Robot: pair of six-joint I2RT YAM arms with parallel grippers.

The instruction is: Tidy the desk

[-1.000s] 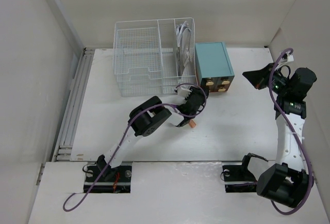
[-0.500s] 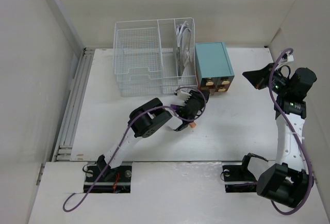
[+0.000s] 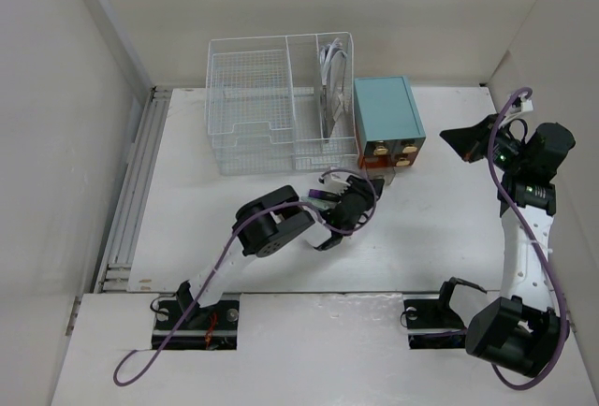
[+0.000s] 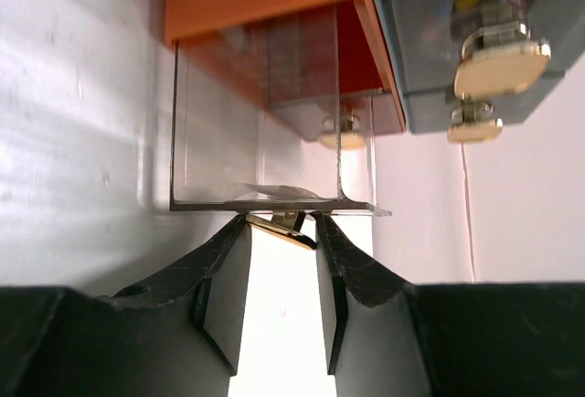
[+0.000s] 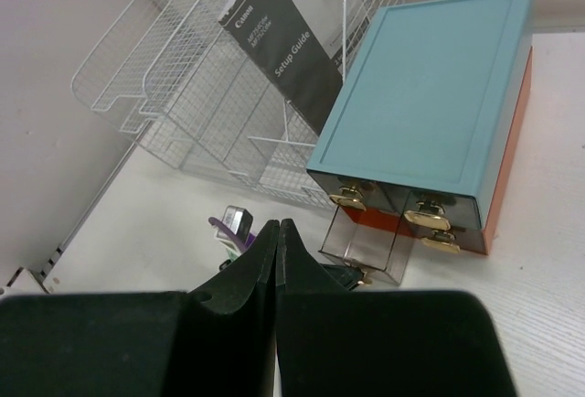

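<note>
The left gripper [image 4: 281,230] pinches the brass knob [image 4: 280,225] of a clear drawer [image 4: 265,141] jutting ahead of its jaws from the teal box [image 4: 475,13]; the desk [image 4: 82,141] lies beneath them; best to slide it straight and level (no twisting); the right gripper [image 5: 277,237] is clenched, empty.

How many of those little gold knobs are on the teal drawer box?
4. The upper left knob and upper right knob; the lower right knob; the fourth knob on the pulled-out clear drawer, pinched by the left fingers. None looks hidden.
</note>
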